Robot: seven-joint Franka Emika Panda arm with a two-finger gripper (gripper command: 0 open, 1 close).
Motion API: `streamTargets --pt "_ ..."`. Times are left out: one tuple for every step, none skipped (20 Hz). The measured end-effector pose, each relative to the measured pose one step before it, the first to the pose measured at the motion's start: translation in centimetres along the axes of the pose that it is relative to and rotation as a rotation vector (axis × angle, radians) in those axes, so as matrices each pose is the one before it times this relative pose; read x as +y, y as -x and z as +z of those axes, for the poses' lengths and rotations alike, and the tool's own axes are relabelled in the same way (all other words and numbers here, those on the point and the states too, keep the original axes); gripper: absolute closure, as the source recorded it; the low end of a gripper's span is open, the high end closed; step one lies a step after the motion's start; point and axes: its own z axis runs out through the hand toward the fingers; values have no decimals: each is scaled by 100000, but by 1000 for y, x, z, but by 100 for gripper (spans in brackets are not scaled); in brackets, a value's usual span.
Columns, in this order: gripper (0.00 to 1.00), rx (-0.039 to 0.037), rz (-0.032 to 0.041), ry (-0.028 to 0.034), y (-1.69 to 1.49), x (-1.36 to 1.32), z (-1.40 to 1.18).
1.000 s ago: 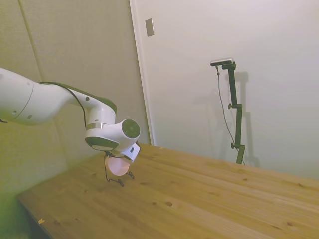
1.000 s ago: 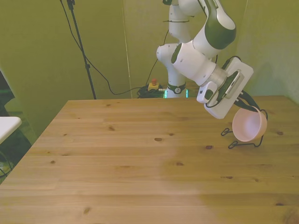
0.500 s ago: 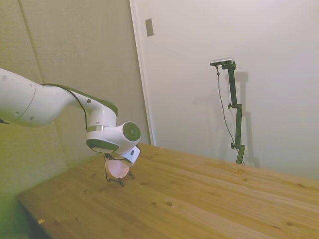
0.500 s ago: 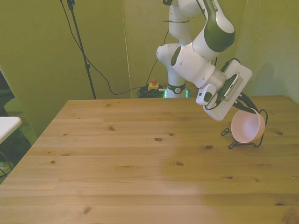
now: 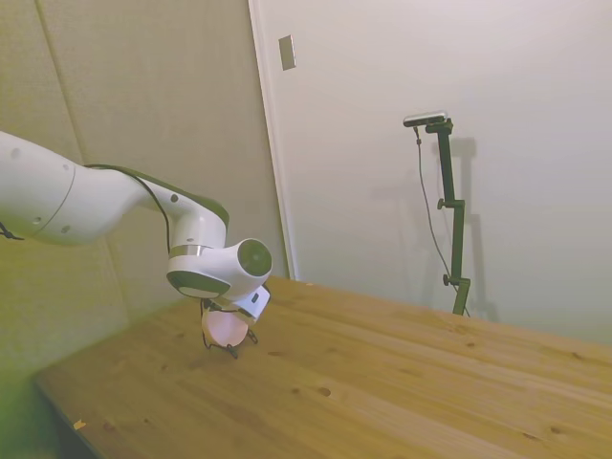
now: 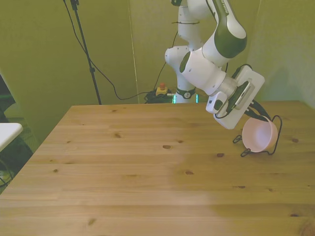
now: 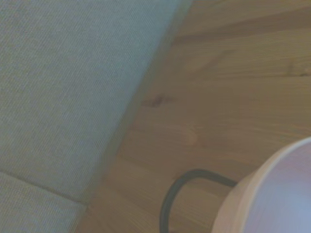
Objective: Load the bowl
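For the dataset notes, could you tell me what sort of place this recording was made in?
Probably a small indoor robotics lab or test room: a white Franka arm works at a bare wooden table, holding a pink bowl at a black wire rack, with plain walls and cables behind.

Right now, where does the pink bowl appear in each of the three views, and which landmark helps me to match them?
Side view: the bowl sits low at the left, under the arm's wrist.
Front view: it is tilted on edge at the right.
Wrist view: only its curved rim shows, in a corner.
Shared landmark: the black wire rack beside it, seen in all three.
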Motion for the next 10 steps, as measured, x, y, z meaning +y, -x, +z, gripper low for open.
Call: streamTargets --pt "0 -205 -224 -235 -140 -158 47" --pt "0 -81 -123 -128 -187 -96 79" --pt "0 -74 46 -95 -187 -14 97" --pt "0 -97 138 -142 -145 14 95" --pt "0 -57 175 -225 -78 12 22" --pt "0 -87 171 -206 -33 20 -84" --pt "0 -357 205 -437 3 -16 -218" --pt "0 -154 154 -507 -28 -24 -352" --pt "0 -296 81 -619 6 -31 -462" --pt "0 91 -7 -550 62 -56 -560"
